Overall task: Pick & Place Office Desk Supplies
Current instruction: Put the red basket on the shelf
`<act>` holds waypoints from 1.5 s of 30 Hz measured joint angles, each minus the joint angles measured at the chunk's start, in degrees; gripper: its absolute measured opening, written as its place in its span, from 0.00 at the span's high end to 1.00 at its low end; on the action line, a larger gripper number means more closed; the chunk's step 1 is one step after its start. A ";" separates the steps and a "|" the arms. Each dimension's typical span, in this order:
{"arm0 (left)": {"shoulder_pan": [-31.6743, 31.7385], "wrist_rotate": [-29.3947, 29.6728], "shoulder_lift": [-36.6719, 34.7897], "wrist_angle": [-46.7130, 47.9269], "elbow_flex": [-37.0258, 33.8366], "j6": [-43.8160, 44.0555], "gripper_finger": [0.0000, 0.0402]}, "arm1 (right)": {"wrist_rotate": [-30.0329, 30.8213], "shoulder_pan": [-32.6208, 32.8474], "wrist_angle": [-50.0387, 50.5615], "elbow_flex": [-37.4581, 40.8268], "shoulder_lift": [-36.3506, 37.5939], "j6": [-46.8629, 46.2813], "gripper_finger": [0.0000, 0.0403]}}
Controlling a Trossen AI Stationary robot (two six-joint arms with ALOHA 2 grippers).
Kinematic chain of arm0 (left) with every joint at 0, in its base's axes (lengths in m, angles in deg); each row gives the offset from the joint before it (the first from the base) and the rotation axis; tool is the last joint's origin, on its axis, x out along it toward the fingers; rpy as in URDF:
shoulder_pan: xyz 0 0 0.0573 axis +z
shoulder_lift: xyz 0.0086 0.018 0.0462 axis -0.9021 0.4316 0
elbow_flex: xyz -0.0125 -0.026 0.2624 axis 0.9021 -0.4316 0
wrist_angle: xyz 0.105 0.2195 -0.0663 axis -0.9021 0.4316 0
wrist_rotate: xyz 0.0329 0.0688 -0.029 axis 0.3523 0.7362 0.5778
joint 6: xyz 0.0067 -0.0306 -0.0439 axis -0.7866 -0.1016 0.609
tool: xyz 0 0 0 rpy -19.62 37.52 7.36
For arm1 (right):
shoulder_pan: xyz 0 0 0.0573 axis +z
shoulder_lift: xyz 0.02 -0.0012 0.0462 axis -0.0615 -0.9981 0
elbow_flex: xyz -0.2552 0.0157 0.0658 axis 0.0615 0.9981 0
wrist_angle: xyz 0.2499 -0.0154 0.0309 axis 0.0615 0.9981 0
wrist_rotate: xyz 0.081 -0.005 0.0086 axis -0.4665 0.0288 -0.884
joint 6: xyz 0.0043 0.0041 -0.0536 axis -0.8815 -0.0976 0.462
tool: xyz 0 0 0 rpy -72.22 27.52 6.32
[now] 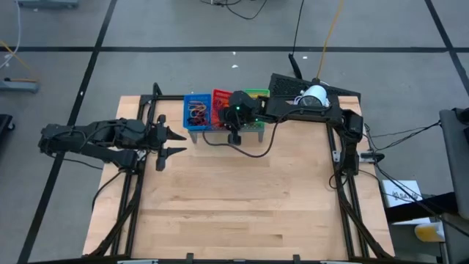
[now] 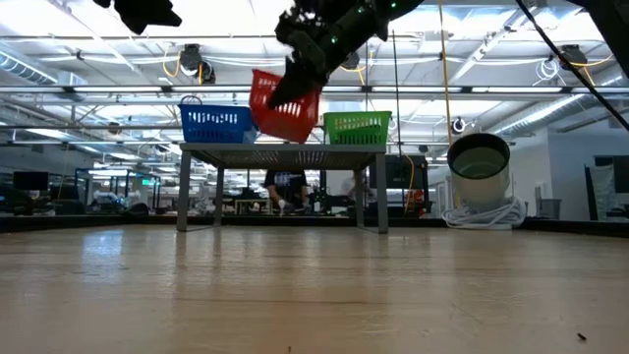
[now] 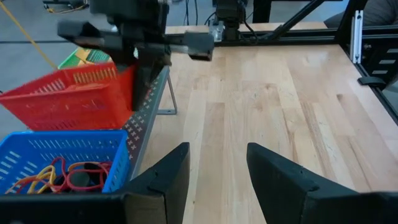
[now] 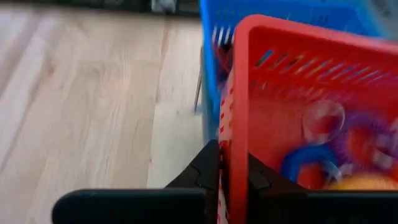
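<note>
In the high view the grey rack (image 1: 223,130) sits at the upper middle of the wooden bench (image 1: 234,198), carrying the blue basket (image 1: 196,111), the red basket (image 1: 220,108) and the green basket (image 1: 256,94) in a row from left to right. The right hand (image 4: 231,177) reaches in from the upper right of the frame and is clamped on the near wall of the red basket; the right wrist view shows its two dark fingers pinched tight on either side of that red mesh wall. In the low view the red basket (image 2: 285,108) hangs tilted, lifted above the rack top between the blue basket (image 2: 216,123) and the green basket (image 2: 357,127), which stand level. Inside the red basket, low and to the right in the right wrist view, lie rubber-band loops (image 4: 336,155) in blue, purple and orange, blurred. More rubber-band loops (image 3: 65,176), red and yellow-tan, lie in the blue basket at the lower left of the left wrist view. The left hand (image 1: 174,144) hovers at the left middle of the high view, just left of the rack, its fingers (image 3: 165,180) spread apart and holding nothing.
</note>
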 joint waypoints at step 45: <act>0.01 0.04 0.00 0.56 0.00 1.77 0.58 | 5.12 -0.42 1.25 0.11 -0.21 1.97 0.53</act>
